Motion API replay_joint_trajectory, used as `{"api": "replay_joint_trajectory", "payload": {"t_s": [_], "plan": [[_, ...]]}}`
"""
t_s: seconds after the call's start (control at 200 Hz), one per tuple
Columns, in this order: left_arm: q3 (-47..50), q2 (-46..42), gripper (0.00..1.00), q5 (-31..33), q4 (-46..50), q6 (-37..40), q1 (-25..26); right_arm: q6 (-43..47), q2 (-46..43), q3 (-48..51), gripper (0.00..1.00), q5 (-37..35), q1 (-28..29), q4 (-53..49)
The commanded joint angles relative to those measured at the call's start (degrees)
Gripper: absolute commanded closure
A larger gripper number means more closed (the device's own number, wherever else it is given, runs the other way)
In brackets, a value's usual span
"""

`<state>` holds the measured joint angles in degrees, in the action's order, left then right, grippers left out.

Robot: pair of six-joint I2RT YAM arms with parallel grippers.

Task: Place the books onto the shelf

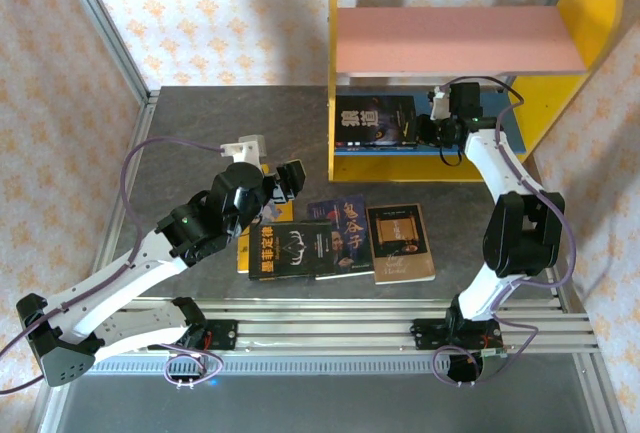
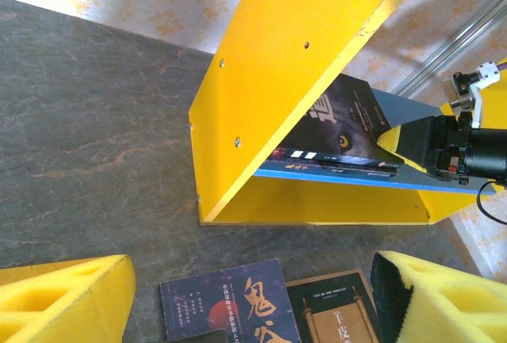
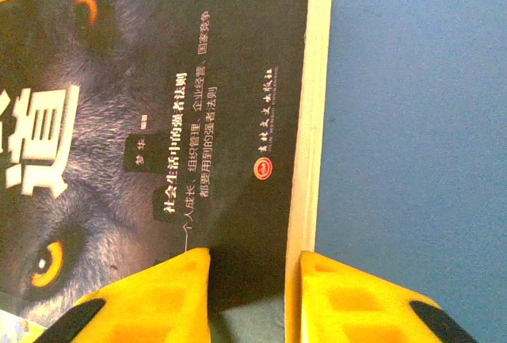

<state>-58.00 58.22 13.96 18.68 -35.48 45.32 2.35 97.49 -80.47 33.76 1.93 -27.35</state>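
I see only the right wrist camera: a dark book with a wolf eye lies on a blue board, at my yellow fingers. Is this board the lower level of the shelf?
Observer: Yes. In the top view the blue board is the lower level of the shelf, under a pink board.
Operator: How many books wait on the table?
Observer: Three lie in plain sight: a black book, a blue book and a brown book. A yellow book peeks from under the black one.
Operator: And the left tool?
Observer: It hangs open and empty above the table, near the black book.
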Motion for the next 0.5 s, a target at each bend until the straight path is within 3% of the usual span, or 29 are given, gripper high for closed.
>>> {"api": "replay_joint_trajectory", "payload": {"t_s": [0.0,0.496], "plan": [[0.1,-0.3,0.22,1.1,0.2,0.4,-0.4,3.5,-0.5,2.0,0.75,-1.5,1.4,-2.7],[0.7,-1.5,0.22,1.6,0.8,0.1,-0.4,8.1,-1.4,2.8,0.79,-4.5,0.5,-4.4]]}}
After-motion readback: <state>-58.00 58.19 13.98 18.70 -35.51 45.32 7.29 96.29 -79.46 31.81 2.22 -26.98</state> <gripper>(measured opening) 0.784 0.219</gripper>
